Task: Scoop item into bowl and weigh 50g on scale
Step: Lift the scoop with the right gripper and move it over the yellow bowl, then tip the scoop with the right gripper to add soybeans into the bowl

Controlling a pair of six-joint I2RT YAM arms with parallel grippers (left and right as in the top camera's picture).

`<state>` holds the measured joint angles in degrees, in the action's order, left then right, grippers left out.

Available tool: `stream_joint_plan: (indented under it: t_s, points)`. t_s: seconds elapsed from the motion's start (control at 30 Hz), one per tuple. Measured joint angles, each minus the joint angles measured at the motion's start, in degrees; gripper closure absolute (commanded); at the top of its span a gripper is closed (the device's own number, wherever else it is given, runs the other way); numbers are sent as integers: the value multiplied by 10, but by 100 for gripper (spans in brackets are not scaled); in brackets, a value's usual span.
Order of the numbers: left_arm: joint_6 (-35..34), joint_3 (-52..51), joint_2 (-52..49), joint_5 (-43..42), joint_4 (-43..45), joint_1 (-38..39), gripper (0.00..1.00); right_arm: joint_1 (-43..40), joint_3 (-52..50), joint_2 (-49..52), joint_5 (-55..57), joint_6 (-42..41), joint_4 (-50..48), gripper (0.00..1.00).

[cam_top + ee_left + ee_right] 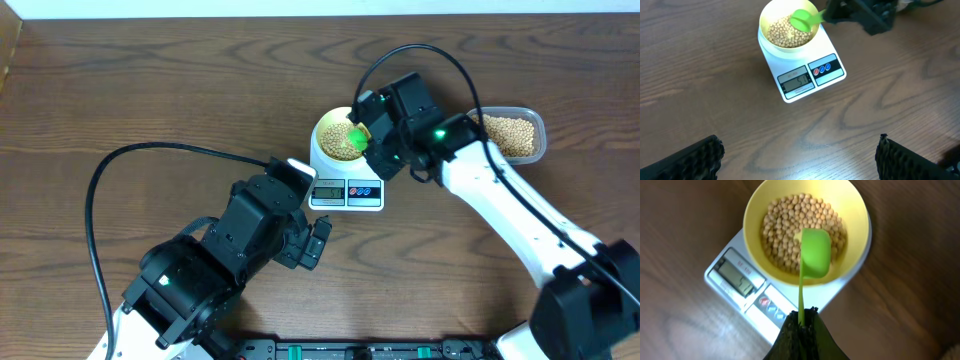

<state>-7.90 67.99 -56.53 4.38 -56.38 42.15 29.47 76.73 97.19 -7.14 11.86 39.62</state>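
Tan beans fill a pale-yellow bowl on the white scale, centre of the worktop. The right hand, clamped on a green scoop by its handle, holds it over the beans. The left hand hovers wide and empty on the near side; a clear tub of beans sits to the right.

A robotics lab is indicated rather than a home kitchen. A left arm and a right arm are mounted at a dark wood-grain worktop. A black cable is looped above it, and a black rail is seen along the near edge. Kitchenware is limited to a scale, a bowl of beans, a scoop and a tub.
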Motion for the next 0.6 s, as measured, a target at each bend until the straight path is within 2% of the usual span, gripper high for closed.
stream_joint_plan:
  t_s: [0.2,0.6]
  points:
    - [0,0,0,0,0,0,1,5,0,17,5,4,-51,99]
    - [0,0,0,0,0,0,1,5,0,35,25,5,-63,99]
